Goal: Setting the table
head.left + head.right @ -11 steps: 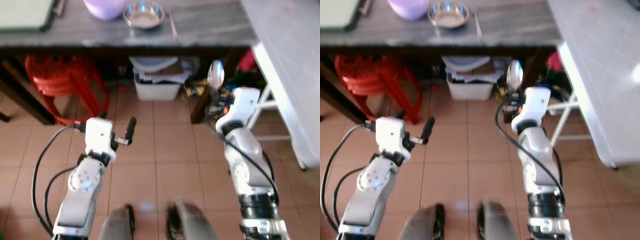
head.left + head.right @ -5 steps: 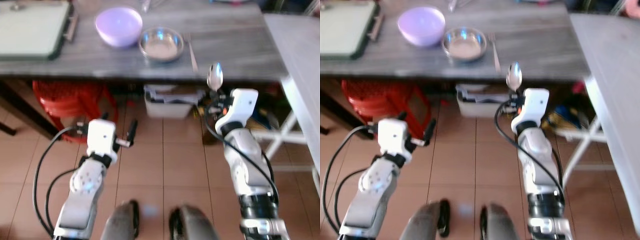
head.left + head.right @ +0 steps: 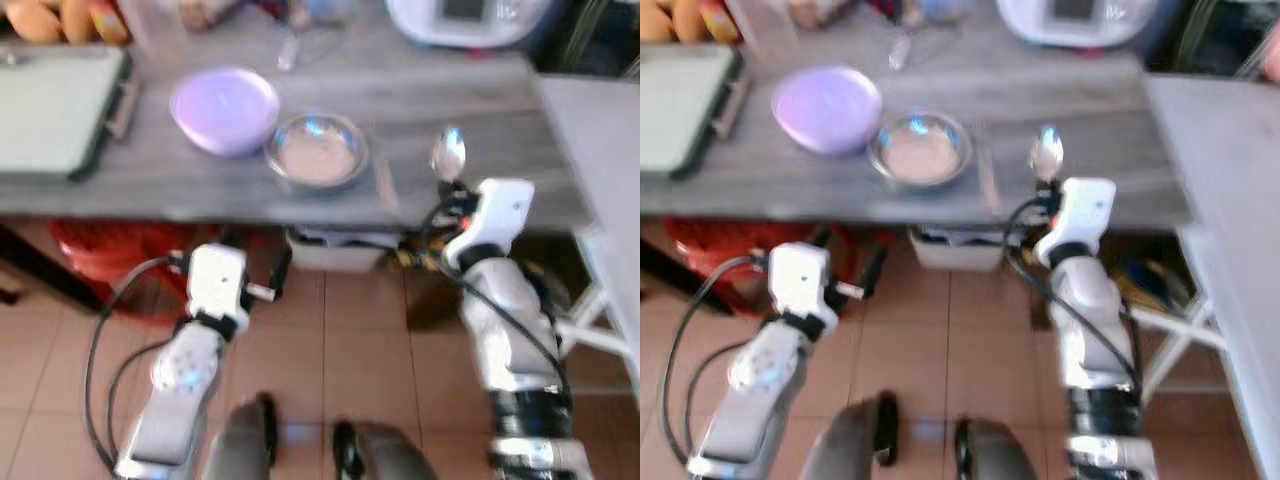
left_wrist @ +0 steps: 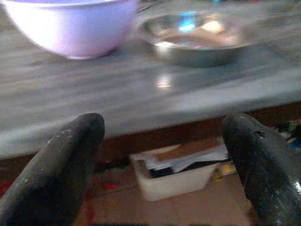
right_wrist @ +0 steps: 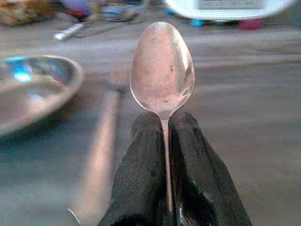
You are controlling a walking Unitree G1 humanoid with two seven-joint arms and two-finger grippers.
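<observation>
My right gripper is shut on a metal spoon, bowl end up, held at the grey table's front edge just right of a steel bowl. The spoon stands above my right wrist. A fork lies on the table between the steel bowl and the spoon. A purple bowl sits left of the steel bowl. My left gripper is open with nothing between its fingers, held low in front of the table edge, facing the purple bowl.
A pale green tray lies at the table's left. A white appliance stands at the back right. A second light table adjoins on the right. Under the table are a red stool and a white box.
The view has shifted as I came closer to the table; the bowls now lie nearer. The spoon in my right gripper is now just above the tabletop.
</observation>
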